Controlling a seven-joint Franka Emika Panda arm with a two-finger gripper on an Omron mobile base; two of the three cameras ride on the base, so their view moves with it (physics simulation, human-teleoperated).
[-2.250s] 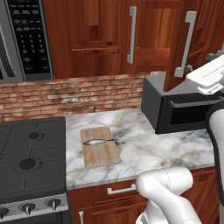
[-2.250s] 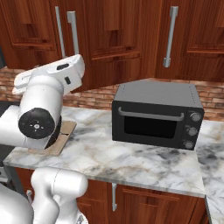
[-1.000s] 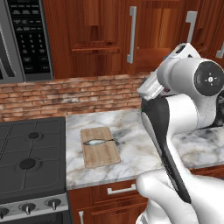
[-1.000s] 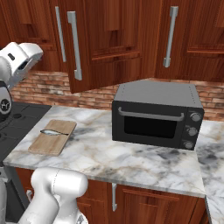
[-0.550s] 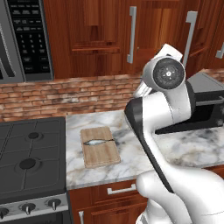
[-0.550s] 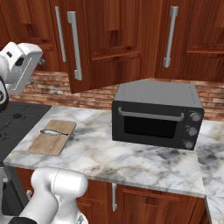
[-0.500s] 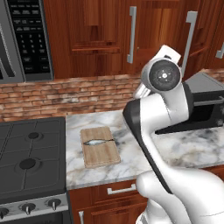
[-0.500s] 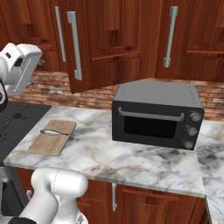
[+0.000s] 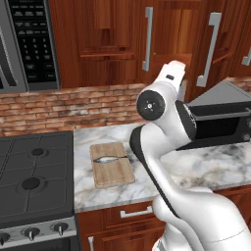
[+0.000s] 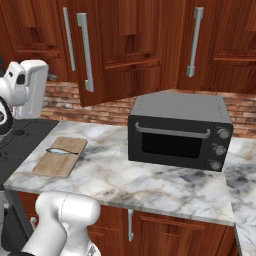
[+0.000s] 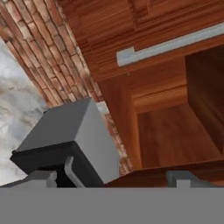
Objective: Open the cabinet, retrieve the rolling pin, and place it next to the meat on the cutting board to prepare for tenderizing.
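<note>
The cabinet [image 9: 117, 44] has its right door [image 10: 125, 50] swung open, the long silver handle [image 9: 211, 49] angled outward. My gripper [image 11: 113, 178] is open and holds nothing; it is raised in front of the cabinet opening [image 11: 175, 131], where I see bare wood. The rolling pin is out of view. On the counter, the cutting board [image 9: 113, 171] carries the small silvery meat [image 9: 109, 159]; both also show in the right base view, the board [image 10: 55, 162] and the meat [image 10: 60, 151]. My arm [image 9: 162, 105] stands to the right of the board.
A dark toaster oven [image 10: 180, 132] sits on the marble counter [image 10: 125, 185] under the open door, seen close below my hand [image 11: 65, 140]. A stove [image 9: 34, 181] lies left of the board, a microwave [image 9: 24, 44] above it. Brick wall [image 9: 59, 105] behind.
The arm has swung left across the left base view and the hand now points up at the cabinet opening. The gripper stayed open. Board, meat and door have not moved.
</note>
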